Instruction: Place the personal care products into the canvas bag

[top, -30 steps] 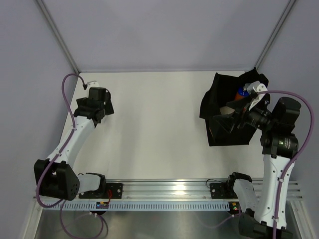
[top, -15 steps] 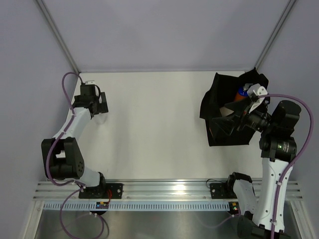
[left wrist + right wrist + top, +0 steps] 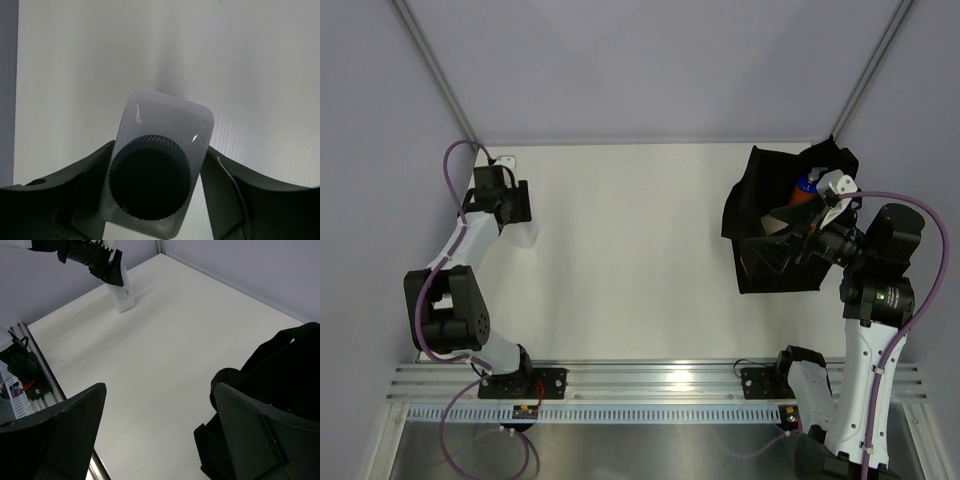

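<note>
A clear bottle (image 3: 162,122) with a dark ribbed cap (image 3: 150,182) stands upright at the table's far left. My left gripper (image 3: 156,160) is shut on the bottle, one finger pressed against each side. From the right wrist view the same bottle (image 3: 123,296) shows below the left gripper (image 3: 107,267). The black canvas bag (image 3: 760,205) lies at the far right, and an orange bottle with a blue cap (image 3: 806,187) shows inside it. My right gripper (image 3: 788,240) hangs open at the bag's near side, holding nothing. The other products are hidden.
An aluminium rail (image 3: 650,385) with the arm bases runs along the near edge. Grey walls close in the left, back and right sides. White tabletop (image 3: 630,240) stretches between the bottle and the bag (image 3: 287,370).
My left arm has reached to the far left corner over the clear bottle and its jaws have come in onto the bottle's sides. The right arm has barely moved.
</note>
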You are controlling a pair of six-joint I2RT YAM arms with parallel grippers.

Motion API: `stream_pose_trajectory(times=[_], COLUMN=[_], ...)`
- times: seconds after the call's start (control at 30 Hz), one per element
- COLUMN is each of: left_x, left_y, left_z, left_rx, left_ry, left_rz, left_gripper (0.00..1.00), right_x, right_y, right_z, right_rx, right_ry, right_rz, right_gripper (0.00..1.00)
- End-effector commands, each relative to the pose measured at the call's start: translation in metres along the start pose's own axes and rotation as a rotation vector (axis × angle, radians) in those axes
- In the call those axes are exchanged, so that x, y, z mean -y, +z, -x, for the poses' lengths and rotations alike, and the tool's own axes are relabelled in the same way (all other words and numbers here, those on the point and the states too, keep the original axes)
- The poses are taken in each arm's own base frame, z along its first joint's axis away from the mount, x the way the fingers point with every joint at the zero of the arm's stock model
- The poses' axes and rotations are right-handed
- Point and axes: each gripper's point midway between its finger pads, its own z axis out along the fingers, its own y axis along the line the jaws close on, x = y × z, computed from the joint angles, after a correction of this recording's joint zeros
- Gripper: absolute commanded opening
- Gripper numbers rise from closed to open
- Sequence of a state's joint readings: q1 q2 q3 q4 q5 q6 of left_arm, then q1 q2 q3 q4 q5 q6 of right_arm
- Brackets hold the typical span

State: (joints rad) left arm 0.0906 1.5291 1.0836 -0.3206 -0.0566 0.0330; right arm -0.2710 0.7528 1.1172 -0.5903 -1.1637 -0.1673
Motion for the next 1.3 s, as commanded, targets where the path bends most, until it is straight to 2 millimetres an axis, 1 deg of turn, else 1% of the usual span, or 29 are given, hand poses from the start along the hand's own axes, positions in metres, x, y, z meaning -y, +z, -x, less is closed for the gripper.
stream_pose_trajectory(times=[0.0,0.03,0.1,0.13,0.2,0.23,0.3,0.4,0.43,0.5,0.53,0.57,0.6,0.63,0.67,0.7,0.77,0.8,0.87,0.9,0.97,1.0,1.03,1.07,1.1,1.17,1.2,1.23,1.27], left_x=[0.005,0.004,0.004,0.005,0.006,0.011,0.018,0.039,0.055,0.074,0.096,0.105,0.126,0.139,0.148,0.167,0.184,0.199,0.215,0.226,0.242,0.253,0.258,0.261,0.267,0.272,0.277,0.279,0.28], left_y=[0.001,0.0,0.0,0.001,0.0,-0.002,-0.007,-0.03,-0.041,-0.07,-0.087,-0.106,-0.123,-0.136,-0.155,-0.17,-0.194,-0.219,-0.25,-0.272,-0.308,-0.329,-0.342,-0.352,-0.366,-0.382,-0.392,-0.398,-0.404], left_z=[0.02,0.022,0.026,0.025,0.029,0.031,0.039,0.058,0.065,0.083,0.088,0.097,0.098,0.1,0.104,0.101,0.102,0.1,0.104,0.101,0.098,0.088,0.087,0.084,0.076,0.071,0.063,0.06,0.057], left_rx=[0.086,0.092,0.095,0.089,0.088,0.088,0.109,0.171,0.191,0.256,0.276,0.32,0.335,0.355,0.395,0.404,0.446,0.474,0.531,0.558,0.596,0.594,0.627,0.622,0.622,0.642,0.637,0.639,0.648], left_ry=[-0.033,-0.045,-0.058,-0.058,-0.057,-0.087,-0.115,-0.155,-0.15,-0.145,-0.116,-0.101,-0.071,-0.053,-0.036,-0.003,0.033,0.066,0.094,0.12,0.161,0.203,0.225,0.229,0.259,0.29,0.319,0.333,0.351], left_rz=[-0.082,-0.093,-0.095,-0.099,-0.111,-0.131,-0.167,-0.287,-0.366,-0.456,-0.546,-0.582,-0.656,-0.699,-0.737,-0.802,-0.87,-0.942,-1.041,-1.111,-1.259,-1.359,-1.409,-1.453,-1.513,-1.566,-1.61,-1.629,-1.644], left_gripper=[0.6,0.49,0.42,0.32,0.19,0.06,0.0,0.0,0.0,0.0,0.0,0.0,0.0,0.0,0.0,0.0,0.0,0.0,0.0,0.0,0.0,0.0,0.0,0.0,0.0,0.0,0.0,0.0,0.0], right_x=[-0.001,-0.002,-0.002,-0.003,-0.004,-0.004,-0.007,-0.016,-0.018,-0.025,-0.025,-0.021,-0.026,-0.024,-0.021,-0.024,-0.027,-0.029,-0.038,-0.046,-0.046,-0.055,-0.052,-0.047,-0.057,-0.047,-0.046,-0.048,-0.043], right_y=[-0.001,-0.001,-0.001,-0.002,-0.002,-0.002,-0.003,-0.005,-0.005,-0.007,-0.007,-0.007,-0.01,-0.011,-0.01,-0.012,-0.012,-0.012,-0.011,-0.008,0.0,0.006,0.012,0.021,0.029,0.046,0.052,0.059,0.068], right_z=[0.005,0.006,0.005,0.005,0.005,0.006,0.007,0.009,0.01,0.012,0.014,0.013,0.016,0.017,0.017,0.021,0.022,0.023,0.025,0.025,0.028,0.028,0.025,0.026,0.023,0.015,0.012,0.007,0.004], right_rx=[0.017,0.017,0.016,0.016,0.016,0.016,0.013,0.005,0.001,-0.016,-0.023,-0.034,-0.052,-0.062,-0.071,-0.076,-0.085,-0.087,-0.089,-0.095,-0.123,-0.139,-0.166,-0.179,-0.201,-0.267,-0.289,-0.32,-0.34], right_ry=[-0.023,-0.023,-0.021,-0.02,-0.023,-0.025,-0.03,-0.046,-0.048,-0.052,-0.057,-0.091,-0.081,-0.092,-0.104,-0.103,-0.096,-0.091,-0.102,-0.117,-0.135,-0.138,-0.138,-0.12,-0.118,-0.094,-0.098,-0.112,-0.119], right_rz=[0.003,0.005,0.005,0.005,0.005,0.005,0.013,0.052,0.067,0.106,0.111,0.113,0.111,0.101,0.098,0.097,0.119,0.136,0.205,0.259,0.288,0.339,0.326,0.332,0.38,0.375,0.383,0.392,0.398], right_gripper=[1.0,0.99,1.0,0.99,1.0,0.99,0.99,1.0,0.99,1.0,1.0,0.99,1.0,1.0,0.99,1.0,1.0,1.0,0.99,1.0,0.99,0.99,0.99,0.99,0.99,0.99,1.0,1.0,0.99])
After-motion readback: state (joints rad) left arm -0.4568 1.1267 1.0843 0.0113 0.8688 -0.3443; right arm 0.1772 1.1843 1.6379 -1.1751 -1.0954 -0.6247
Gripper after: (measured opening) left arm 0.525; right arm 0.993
